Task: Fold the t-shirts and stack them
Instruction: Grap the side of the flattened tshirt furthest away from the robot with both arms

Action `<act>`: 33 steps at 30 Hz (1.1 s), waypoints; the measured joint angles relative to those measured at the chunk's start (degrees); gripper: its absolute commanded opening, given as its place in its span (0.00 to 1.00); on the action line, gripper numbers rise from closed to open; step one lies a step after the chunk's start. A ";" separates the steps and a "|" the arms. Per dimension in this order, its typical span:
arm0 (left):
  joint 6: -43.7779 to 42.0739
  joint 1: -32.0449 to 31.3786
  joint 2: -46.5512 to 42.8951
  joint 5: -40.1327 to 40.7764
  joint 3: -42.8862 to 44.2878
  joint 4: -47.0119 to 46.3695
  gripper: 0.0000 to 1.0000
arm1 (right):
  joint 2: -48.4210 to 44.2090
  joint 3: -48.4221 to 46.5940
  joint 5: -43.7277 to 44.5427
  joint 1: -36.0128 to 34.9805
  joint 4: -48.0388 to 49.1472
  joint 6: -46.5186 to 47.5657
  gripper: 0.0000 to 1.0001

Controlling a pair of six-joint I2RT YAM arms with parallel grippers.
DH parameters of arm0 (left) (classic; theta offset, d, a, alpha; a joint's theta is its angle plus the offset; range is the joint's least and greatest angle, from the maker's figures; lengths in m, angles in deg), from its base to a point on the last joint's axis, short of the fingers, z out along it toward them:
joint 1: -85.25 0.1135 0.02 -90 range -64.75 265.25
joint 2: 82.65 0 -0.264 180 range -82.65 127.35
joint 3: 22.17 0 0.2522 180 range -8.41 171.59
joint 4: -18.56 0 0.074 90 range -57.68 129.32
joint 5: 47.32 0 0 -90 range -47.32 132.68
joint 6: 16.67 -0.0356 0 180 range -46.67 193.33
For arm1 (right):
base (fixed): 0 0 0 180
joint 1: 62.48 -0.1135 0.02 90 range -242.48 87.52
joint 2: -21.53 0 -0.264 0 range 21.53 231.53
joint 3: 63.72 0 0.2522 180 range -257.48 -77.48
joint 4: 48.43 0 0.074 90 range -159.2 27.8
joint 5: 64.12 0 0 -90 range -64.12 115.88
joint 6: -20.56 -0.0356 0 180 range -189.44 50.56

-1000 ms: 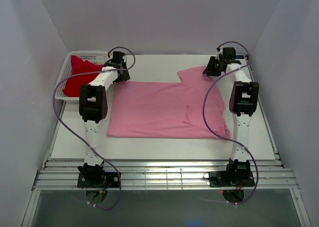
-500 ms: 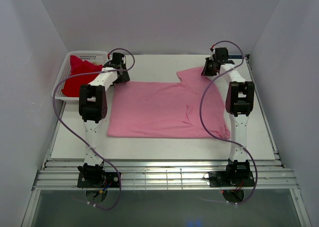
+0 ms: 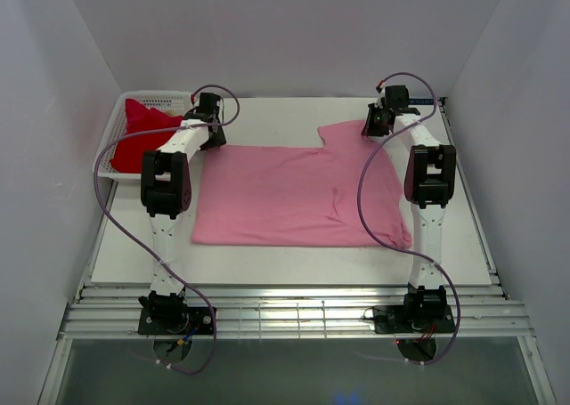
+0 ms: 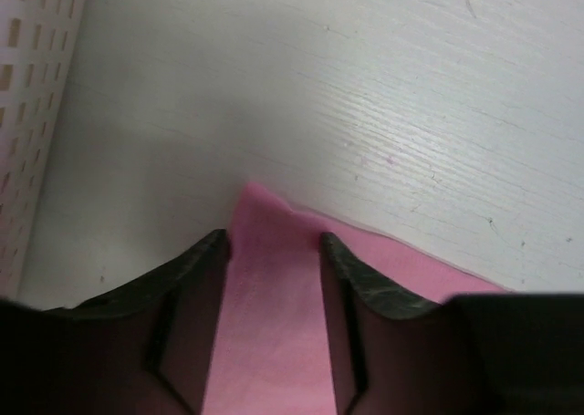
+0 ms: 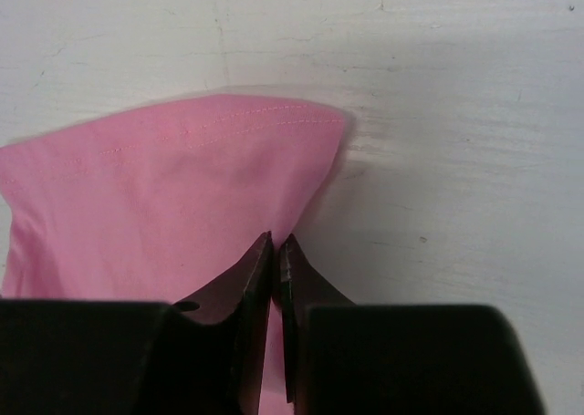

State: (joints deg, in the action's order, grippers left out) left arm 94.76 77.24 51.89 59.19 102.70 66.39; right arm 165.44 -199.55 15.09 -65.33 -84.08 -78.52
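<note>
The light pink t-shirt [image 3: 294,196] lies spread flat on the white table. The red t-shirt [image 3: 138,133] is bunched up in the white mesh basket [image 3: 157,95] at the back left. My left gripper [image 3: 214,140] is at the pink shirt's far left corner. In the left wrist view it [image 4: 274,246] is open, with the pink corner [image 4: 269,287] lying between its fingers. My right gripper [image 3: 369,125] is at the far right sleeve. In the right wrist view it [image 5: 276,242] is shut on the edge of the pink sleeve [image 5: 173,187].
The basket wall [image 4: 27,114] stands just left of my left gripper. Grey walls enclose the table on three sides. Bare white tabletop [image 3: 267,120] lies behind the shirt, and a strip [image 3: 294,263] runs along the near edge.
My right gripper has shifted a little to the left at the sleeve. The left gripper has barely moved. The shirt lies as before.
</note>
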 measured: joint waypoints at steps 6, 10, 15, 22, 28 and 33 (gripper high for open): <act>-0.39 0.09 0.17 0.98 0.28 0.02 0.26 | -1.33 2.08 0.46 0.04 0.09 0.74 0.09; -0.61 0.09 0.28 1.36 0.28 0.09 0.16 | -1.84 2.86 1.03 0.09 0.26 0.72 0.08; -0.92 0.09 1.62 1.84 1.33 -0.07 0.04 | -2.14 2.89 2.19 0.11 -0.24 0.87 0.08; -0.92 0.09 1.86 2.62 1.68 -0.61 0.00 | -4.66 4.26 3.56 0.15 -2.38 1.57 0.08; -0.11 0.09 -1.90 2.99 -4.59 -3.56 0.00 | -11.74 7.45 4.87 0.15 -3.91 2.08 0.08; 0.90 0.09 -6.93 2.99 -11.45 -5.73 0.00 | -19.69 12.20 5.99 0.15 -5.01 2.71 0.08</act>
State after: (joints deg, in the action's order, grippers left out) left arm 95.66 77.33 44.97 62.19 91.24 60.66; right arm 145.75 -187.35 21.08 -65.18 -89.09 -75.81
